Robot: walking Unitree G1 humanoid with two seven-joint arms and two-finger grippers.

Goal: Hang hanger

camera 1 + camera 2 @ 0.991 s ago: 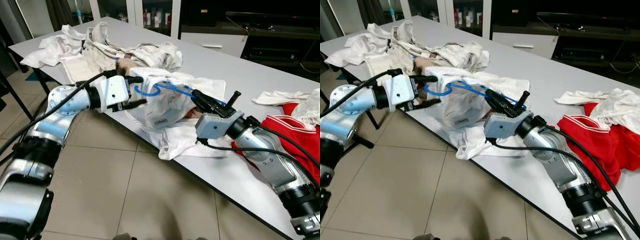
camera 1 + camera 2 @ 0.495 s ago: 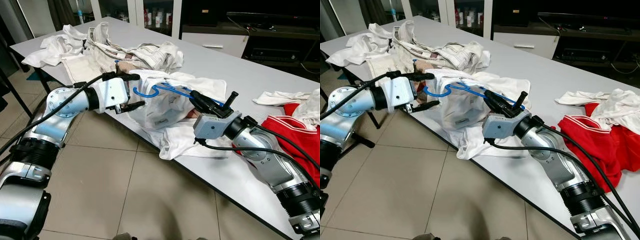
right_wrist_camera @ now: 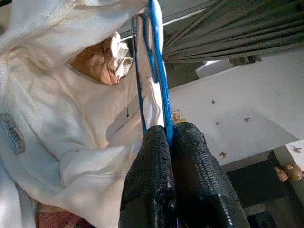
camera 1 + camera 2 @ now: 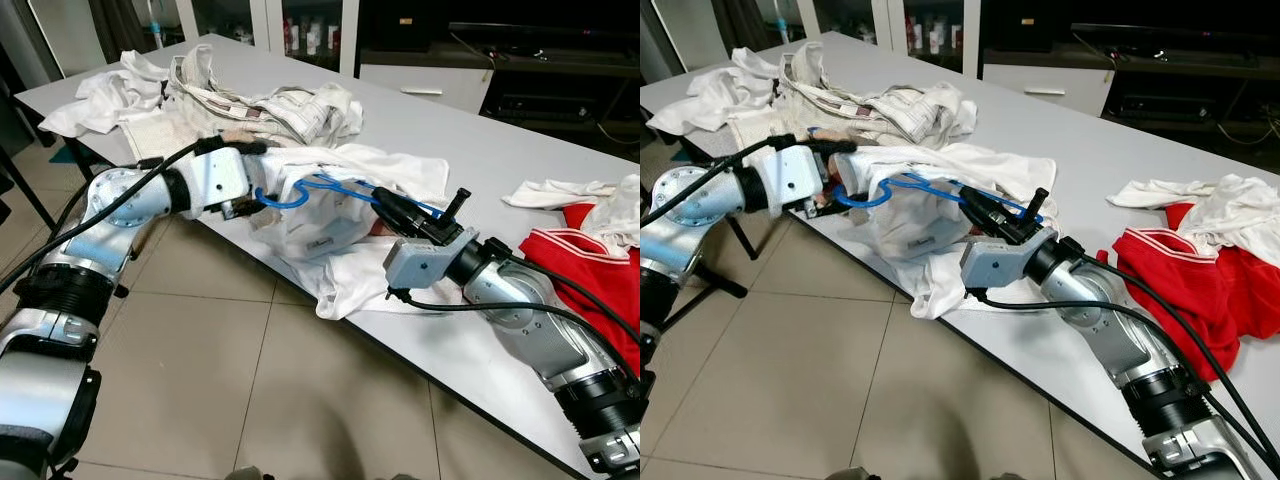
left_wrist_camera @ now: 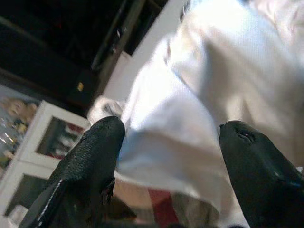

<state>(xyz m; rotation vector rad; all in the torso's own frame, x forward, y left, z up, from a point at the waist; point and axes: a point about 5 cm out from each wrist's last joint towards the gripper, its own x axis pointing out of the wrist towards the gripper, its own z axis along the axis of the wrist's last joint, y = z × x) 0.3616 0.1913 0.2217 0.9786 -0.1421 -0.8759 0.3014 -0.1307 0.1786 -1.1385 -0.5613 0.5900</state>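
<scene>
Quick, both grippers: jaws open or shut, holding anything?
Left gripper: open around the white garment, not clamped.
Right gripper: shut on the blue hanger.

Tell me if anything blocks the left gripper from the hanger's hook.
The white garment does. The left gripper sits open right at the hook end of the blue hanger, with the white garment between its fingers; the right gripper holds the hanger's other end.

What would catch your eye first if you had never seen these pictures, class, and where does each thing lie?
A thin blue plastic hanger lies across a crumpled white garment at the near edge of the long grey table. The right gripper is shut on the hanger's end, and the left gripper is open at the garment's other side by the hook. A bright red garment lies further right on the table.
</scene>
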